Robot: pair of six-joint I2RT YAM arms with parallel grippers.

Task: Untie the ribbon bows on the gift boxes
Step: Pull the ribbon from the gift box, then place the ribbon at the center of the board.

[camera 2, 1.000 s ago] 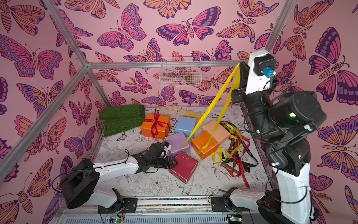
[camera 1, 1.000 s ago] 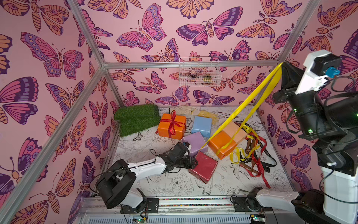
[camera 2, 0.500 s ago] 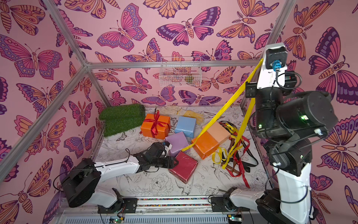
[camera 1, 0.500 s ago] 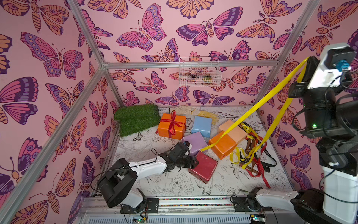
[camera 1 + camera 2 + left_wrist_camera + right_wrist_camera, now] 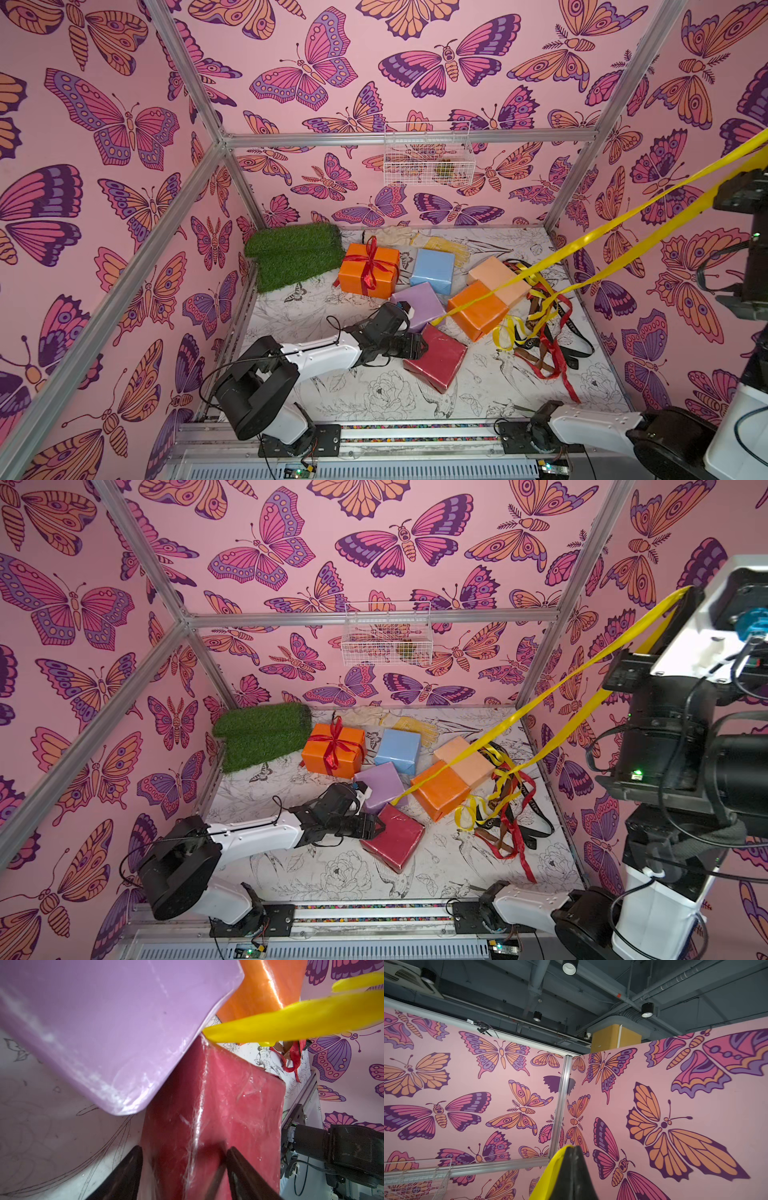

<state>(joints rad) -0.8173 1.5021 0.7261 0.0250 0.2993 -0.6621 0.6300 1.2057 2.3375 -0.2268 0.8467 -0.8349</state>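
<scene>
In both top views the left gripper point(image 5: 420, 347) lay low at the edge of the red box point(image 5: 436, 361). The yellow ribbon point(image 5: 602, 232) rose in two taut strands, one from between the lilac and red boxes across the orange box point(image 5: 478, 311), the other from the ribbon heap point(image 5: 544, 336) at the right of the floor. In a top view the strands met high up in the right gripper point(image 5: 690, 598). The red bow point(image 5: 370, 266) sat knotted on the tied box point(image 5: 353, 278), orange, beside the turf point(image 5: 295, 253). The blue box point(image 5: 432, 270) and peach box point(image 5: 498, 274) were bare, near a glove point(image 5: 440, 245). The left wrist view alone showed the left jaws apart astride a ridge of the red box, a finger point(image 5: 128, 1167) along each face; whether they squeezed it could not be told. The right wrist view faced wall and ceiling and showed the fingertips point(image 5: 578, 1159) pressed together, clamping the yellow ribbon. The floor point(image 5: 374, 395) was a white sheet of line-drawn flowers and birds. Pink butterfly walls point(image 5: 104, 208) on a metal frame point(image 5: 291, 139) closed it in, a wire basket point(image 5: 428, 160) hung at the back, and grey ducts and lamps point(image 5: 569, 968) showed overhead.
</scene>
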